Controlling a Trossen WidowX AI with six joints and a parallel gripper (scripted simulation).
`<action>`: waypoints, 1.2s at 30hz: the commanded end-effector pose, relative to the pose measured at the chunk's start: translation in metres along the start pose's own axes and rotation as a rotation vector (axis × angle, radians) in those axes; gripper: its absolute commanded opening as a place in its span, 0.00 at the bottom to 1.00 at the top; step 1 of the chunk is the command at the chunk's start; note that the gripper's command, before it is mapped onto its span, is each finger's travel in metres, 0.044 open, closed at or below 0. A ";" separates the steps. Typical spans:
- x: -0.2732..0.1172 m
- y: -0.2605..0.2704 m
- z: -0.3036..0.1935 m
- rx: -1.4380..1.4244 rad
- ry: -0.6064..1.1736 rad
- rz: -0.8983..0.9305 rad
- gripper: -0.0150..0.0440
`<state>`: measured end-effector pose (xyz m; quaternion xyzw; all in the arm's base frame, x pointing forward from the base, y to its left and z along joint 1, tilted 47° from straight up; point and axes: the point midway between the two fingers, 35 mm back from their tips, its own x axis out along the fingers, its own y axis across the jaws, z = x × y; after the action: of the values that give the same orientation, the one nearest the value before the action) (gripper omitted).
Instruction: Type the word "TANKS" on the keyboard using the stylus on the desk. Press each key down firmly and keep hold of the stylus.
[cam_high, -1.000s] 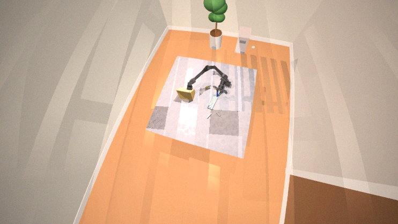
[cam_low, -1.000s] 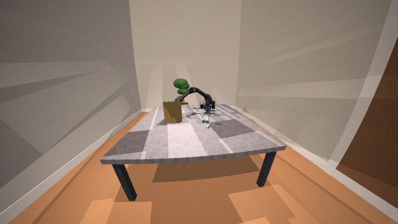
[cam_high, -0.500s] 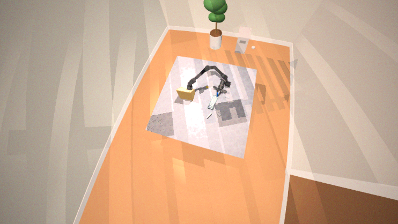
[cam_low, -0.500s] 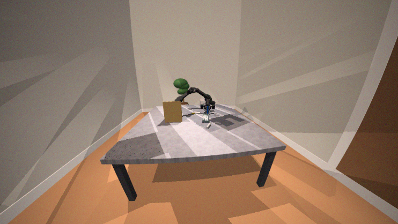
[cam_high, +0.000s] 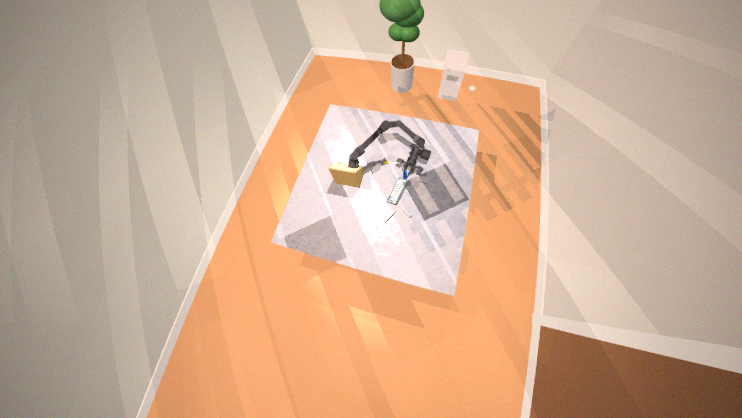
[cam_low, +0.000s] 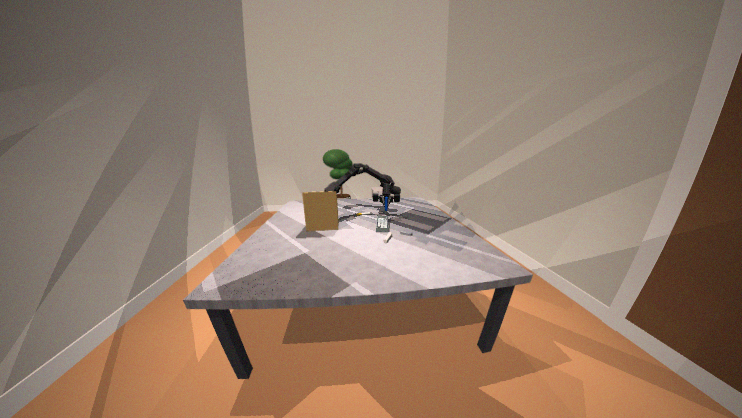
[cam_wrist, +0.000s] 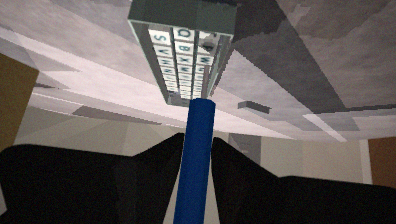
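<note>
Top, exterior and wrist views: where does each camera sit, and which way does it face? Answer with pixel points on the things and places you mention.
Top: high above, facing down at the table (cam_high: 311, 228) (cam_low: 358, 301); whole arm (cam_high: 371, 137) (cam_low: 361, 168) shows.
Exterior: beyond the table's near edge, looking across it; arm partly behind the tan box (cam_high: 346, 177) (cam_low: 320, 211).
Wrist: on the arm, looking past gripper fingers and stylus (cam_high: 405, 174) (cam_low: 386, 203) (cam_wrist: 197, 155).
All share the keyboard (cam_high: 397, 191) (cam_low: 382, 223) (cam_wrist: 182, 55).

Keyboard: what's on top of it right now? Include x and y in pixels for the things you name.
Rows of lettered keys show on the keyboard (cam_high: 396, 191) (cam_low: 382, 224) (cam_wrist: 182, 16). The stylus (cam_high: 405, 174) (cam_low: 386, 203) (cam_wrist: 196, 160) hides part of its far end in the wrist view.

matt blue stylus (cam_high: 405, 174) (cam_low: 386, 203) (cam_wrist: 197, 155); stone-like desk (cam_high: 373, 254) (cam_low: 415, 270) (cam_wrist: 310, 65); smooth plastic-looking keyboard (cam_high: 397, 191) (cam_low: 382, 230) (cam_wrist: 182, 19).
</note>
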<state>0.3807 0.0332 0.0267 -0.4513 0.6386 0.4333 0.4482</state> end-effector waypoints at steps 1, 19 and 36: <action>-0.005 0.001 -0.007 -0.003 0.004 -0.005 0.39; 0.028 -0.005 -0.023 0.003 0.000 -0.005 0.25; 0.108 0.006 -0.074 -0.001 0.009 -0.005 0.25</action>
<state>0.3506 -0.0457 -0.0492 -0.4539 0.6369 0.4306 0.4506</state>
